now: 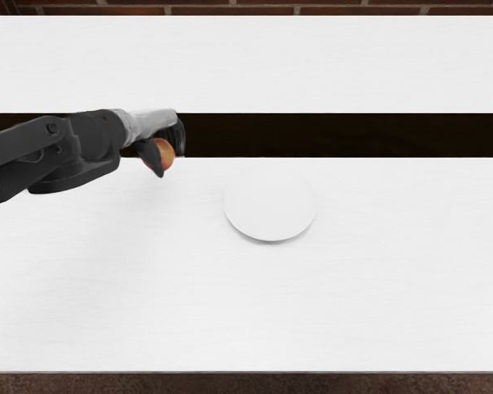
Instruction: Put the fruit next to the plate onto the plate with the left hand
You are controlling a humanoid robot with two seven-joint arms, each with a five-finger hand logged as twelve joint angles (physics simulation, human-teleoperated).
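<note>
A small orange-red fruit sits inside my left hand, whose dark fingers are curled around it. The hand hovers over the far left part of the table, left of the plate. The left arm enters from the picture's left edge. A round white plate lies flat near the table's middle with nothing on it. The fruit is apart from the plate, roughly half a plate's width from its left rim. The right arm does not show.
The white table spans the view. A dark gap runs behind its far edge, with a second white surface and a brick wall beyond.
</note>
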